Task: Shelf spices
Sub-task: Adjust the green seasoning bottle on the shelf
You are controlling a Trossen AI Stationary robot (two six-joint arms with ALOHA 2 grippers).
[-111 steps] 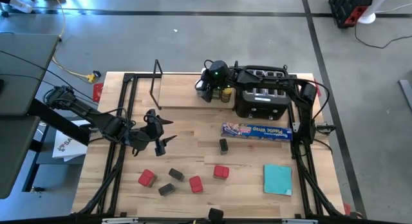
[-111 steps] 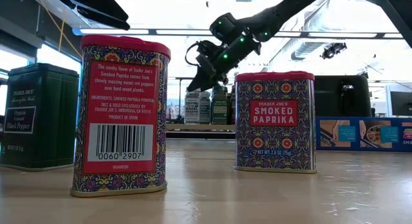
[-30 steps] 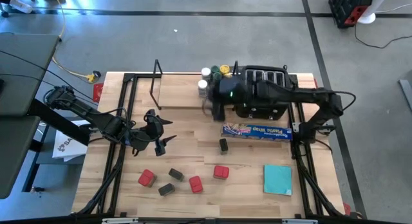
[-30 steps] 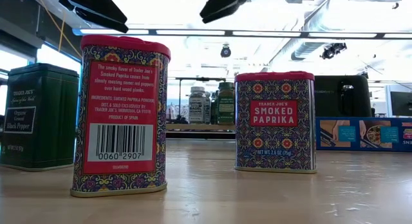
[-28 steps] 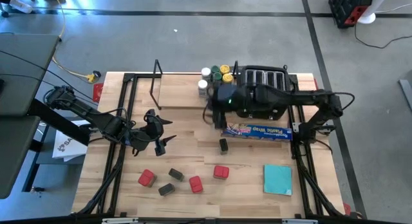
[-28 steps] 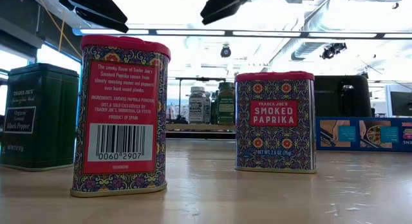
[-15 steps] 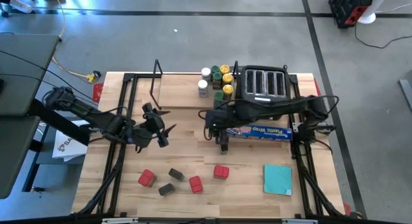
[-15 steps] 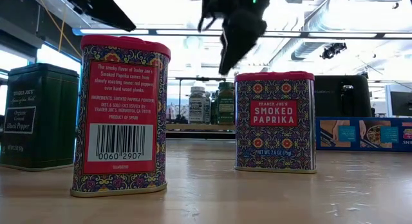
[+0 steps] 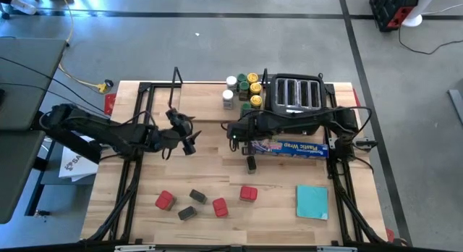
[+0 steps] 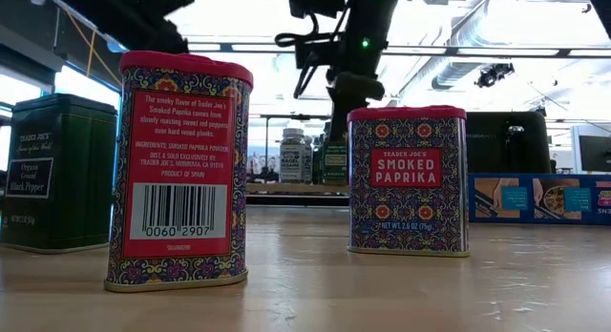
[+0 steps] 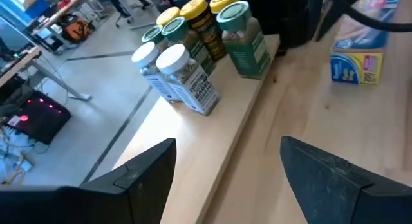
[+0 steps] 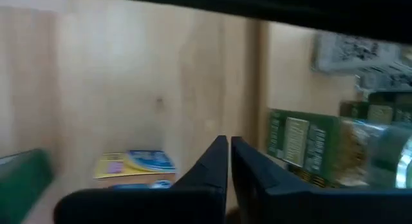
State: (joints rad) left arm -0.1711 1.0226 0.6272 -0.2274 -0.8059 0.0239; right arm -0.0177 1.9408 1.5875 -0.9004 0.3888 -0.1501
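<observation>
My right gripper (image 9: 237, 138) hangs over the middle of the worktop, just in front of the shelf (image 9: 210, 107), and its two fingers (image 12: 222, 161) are pressed together with nothing between them. My left gripper (image 9: 187, 142) hovers near the left end of the shelf, its fingers (image 11: 145, 169) spread wide and empty.

Just beside my right gripper, toward the front edge, a small dark tin (image 9: 251, 164) stands alone next to the long blue wrap box (image 9: 289, 147). I think this is the next spice to take. It is probably light and stiff, with smooth metal sides that can slip, so I would open the fingers and close on its two flat broad faces, around the middle of its height.

The other tins, red (image 9: 248, 193) and dark (image 9: 197, 198), stand near the front left part of the worktop. They are rectangular, the red ones with patterned sides and red lids (image 10: 186, 63). The round jars (image 9: 242, 90), with white, green and yellow lids, already stand together at the right end of the shelf, against the black toaster (image 9: 295, 93).
</observation>
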